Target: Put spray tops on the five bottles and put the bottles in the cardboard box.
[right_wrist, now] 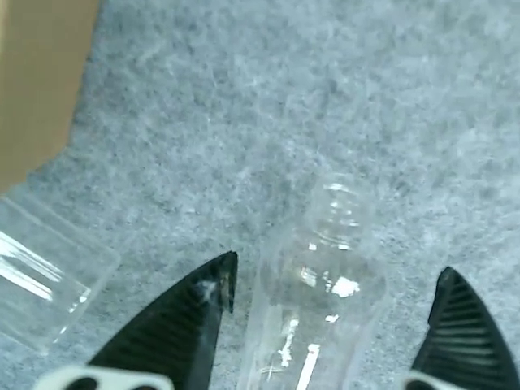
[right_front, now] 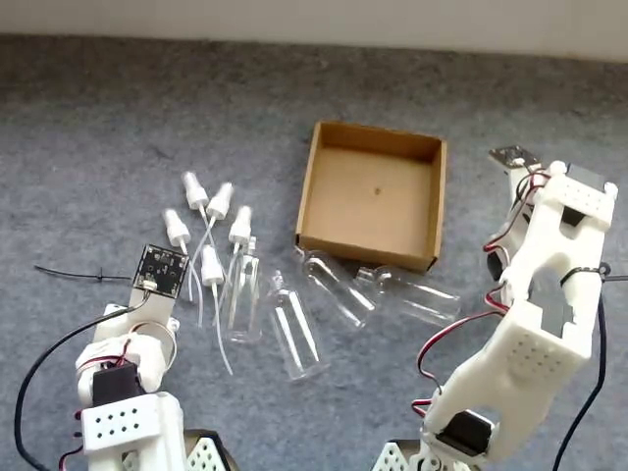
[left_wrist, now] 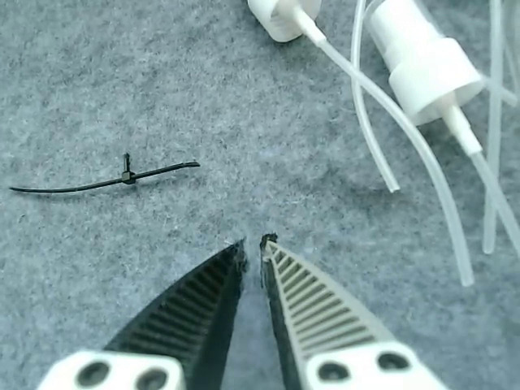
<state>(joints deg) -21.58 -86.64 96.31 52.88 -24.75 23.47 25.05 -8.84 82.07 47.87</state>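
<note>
Several clear bottles lie in front of the cardboard box (right_front: 373,191), among them one (right_front: 242,289) beside the spray tops and one (right_front: 412,294) nearest the right arm (right_front: 545,294). White spray tops (right_front: 212,221) with thin tubes lie in a cluster left of the box. My right gripper (right_wrist: 335,275) is open, its fingers either side of a lying clear bottle (right_wrist: 321,284), with no visible contact. My left gripper (left_wrist: 253,244) is shut and empty just over the carpet, a short way from two spray tops (left_wrist: 422,61) (left_wrist: 284,16).
A black zip tie (left_wrist: 106,180) lies on the grey carpet by the left gripper, and is also visible as a zip tie (right_front: 83,275) left of the left arm (right_front: 128,392). Another bottle's end (right_wrist: 41,276) and the box's corner (right_wrist: 41,81) sit near the right gripper.
</note>
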